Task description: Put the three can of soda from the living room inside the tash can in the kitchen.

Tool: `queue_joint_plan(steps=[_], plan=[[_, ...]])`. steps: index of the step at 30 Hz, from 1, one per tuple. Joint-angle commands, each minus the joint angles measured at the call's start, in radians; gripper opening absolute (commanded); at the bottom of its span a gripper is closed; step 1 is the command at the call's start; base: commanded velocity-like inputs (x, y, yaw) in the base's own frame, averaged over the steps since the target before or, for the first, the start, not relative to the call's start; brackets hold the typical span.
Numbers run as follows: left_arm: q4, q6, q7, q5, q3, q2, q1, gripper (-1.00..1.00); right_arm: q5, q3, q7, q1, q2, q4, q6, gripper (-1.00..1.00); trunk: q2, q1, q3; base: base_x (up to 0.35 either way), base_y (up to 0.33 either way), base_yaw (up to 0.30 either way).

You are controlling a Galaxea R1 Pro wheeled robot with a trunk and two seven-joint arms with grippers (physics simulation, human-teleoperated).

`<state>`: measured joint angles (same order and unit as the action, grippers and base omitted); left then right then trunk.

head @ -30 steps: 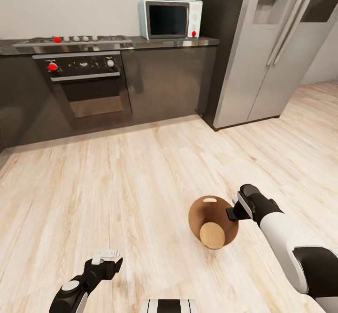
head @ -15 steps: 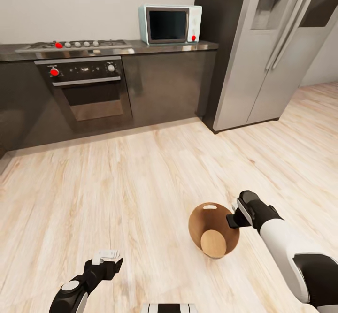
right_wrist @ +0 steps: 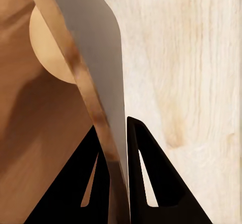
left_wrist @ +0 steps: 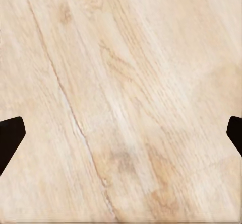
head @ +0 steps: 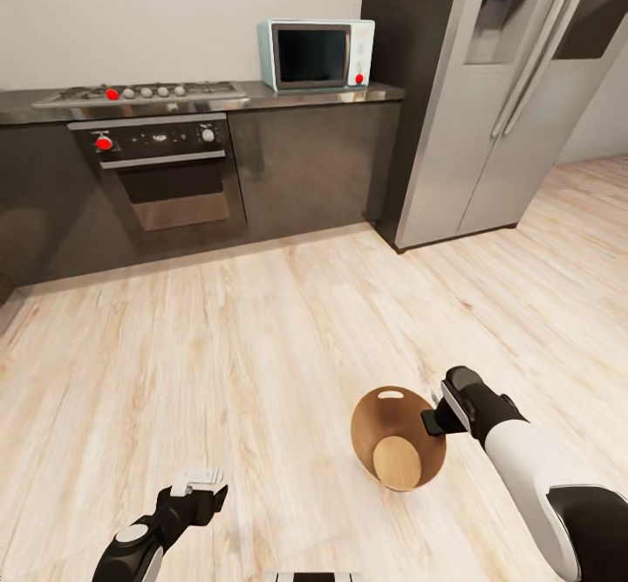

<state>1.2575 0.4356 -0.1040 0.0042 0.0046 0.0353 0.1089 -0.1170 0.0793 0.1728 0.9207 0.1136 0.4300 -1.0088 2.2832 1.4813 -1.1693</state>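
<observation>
Tan-brown inside, grey outside: the trash can (head: 398, 439) sits low in the head view at about 5 o'clock from centre, over the pale wood-plank floor (head: 262, 346), its oval handle slot at the far rim and its round bottom showing, the bucket tilted toward the camera. Right gripper (head: 433, 412) is at the can's 3 o'clock rim; the right wrist view has the two dark fingers (right_wrist: 151, 183) pressed on either side of the thin wall (right_wrist: 93, 73), one inside, one outside, pinching it. Whether the can rests on the floor or hangs clear, cannot tell. Left gripper (head: 196, 483) is well apart at about 7 o'clock, over bare floor; in the left wrist view its fingertips (left_wrist: 10, 136) stand at opposite edges, spread wide with nothing between. Beyond, at 11 o'clock, dark grey cabinets with a built-in oven (head: 166, 172) under a gas hob (head: 139, 93); a pale blue microwave (head: 316, 55) on the counter at 12 o'clock; steel double-door fridge (head: 497, 102) at 1 to 2 o'clock.
</observation>
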Motion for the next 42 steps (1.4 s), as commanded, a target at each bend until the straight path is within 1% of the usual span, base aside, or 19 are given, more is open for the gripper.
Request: queue_joint_plan(steps=[1, 8, 29, 32, 35, 42], plan=[[-0.001, 0.000, 0.000, 0.000, 0.000, 0.000, 0.000, 1.00, 0.017, -0.002, 0.007, 0.000, 0.000, 0.000, -0.001, -1.00, -0.007, -0.004, 0.003, 0.000, 0.000, 0.000], [-0.001, 0.000, 0.000, 0.000, -0.001, 0.000, 0.000, 1.00, 0.018, -0.003, 0.007, -0.001, 0.001, -0.001, 0.000, -1.00, -0.056, -0.031, 0.025, 0.000, 0.000, 0.000], [-0.009, 0.000, 0.000, 0.000, -0.002, 0.000, 0.000, 1.00, 0.020, -0.003, 0.008, -0.047, -0.006, 0.007, 0.005, -1.00, -0.203, -0.111, 0.091, 0.000, 0.000, 0.000], [-0.009, 0.000, 0.000, 0.000, -0.002, 0.000, 0.000, 1.00, 0.020, -0.003, 0.008, -0.051, -0.009, 0.008, 0.018, -1.00, -0.224, -0.123, 0.103, 0.000, 0.000, 0.000], [-0.009, -0.001, -0.001, -0.001, -0.002, 0.000, 0.000, 1.00, 0.020, -0.003, 0.008, -0.069, -0.010, 0.008, 0.039, -1.00, -0.245, -0.134, 0.116, 0.000, 0.000, 0.000], [-0.009, -0.001, -0.001, 0.000, -0.001, 0.000, 0.000, 1.00, 0.020, -0.004, 0.008, -0.078, -0.008, 0.009, 0.047, -1.00, -0.294, -0.161, 0.142, 0.000, 0.000, 0.000]])
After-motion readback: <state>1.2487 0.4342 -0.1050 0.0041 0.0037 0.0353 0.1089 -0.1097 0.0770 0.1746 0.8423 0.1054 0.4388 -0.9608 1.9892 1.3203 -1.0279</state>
